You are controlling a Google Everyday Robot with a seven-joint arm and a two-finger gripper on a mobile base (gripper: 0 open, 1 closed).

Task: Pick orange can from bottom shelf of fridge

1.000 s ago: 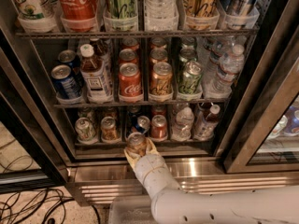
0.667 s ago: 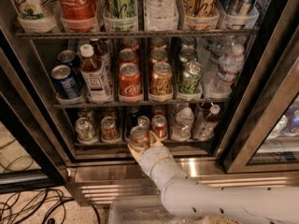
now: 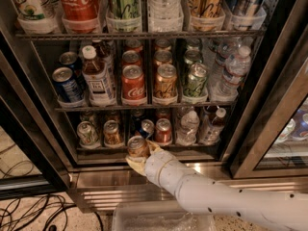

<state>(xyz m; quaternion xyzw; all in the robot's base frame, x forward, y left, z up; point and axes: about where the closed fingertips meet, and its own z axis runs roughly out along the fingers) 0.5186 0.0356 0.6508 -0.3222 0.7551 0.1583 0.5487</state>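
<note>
A tall drinks fridge (image 3: 25, 110) with a steel frame is seen standing open, with three wire racks in view. On the top rack six containers are counted, among them a red cola can (image 3: 79, 4), all cut off at the upper edge. Along the front of the middle rack six are counted: a blue can (image 3: 65, 83), a white-capped bottle (image 3: 95, 79), a red can (image 3: 133, 83), an amber-gold can (image 3: 165, 83), a green can (image 3: 196, 80) and a water bottle (image 3: 233, 74); more are half hidden behind them.

On the bottom shelf (image 3: 202, 148), in clear lane trays, two small cans (image 3: 87, 133) are seen at the left, then a blue-labelled item that is hard to make out, a small red can (image 3: 163, 131) and two clear bottles (image 3: 187, 127).

The gripper (image 3: 141, 153) is held at the front lip of the bottom shelf, its cream fingers (image 3: 131, 162) closed around the orange can (image 3: 138, 146), whose silver top is shown. The white arm (image 3: 216, 196) is cut off at the lower right.

Below, a clear plastic bin (image 3: 144, 214) and floor cables (image 3: 29, 215) are partly shown.
</note>
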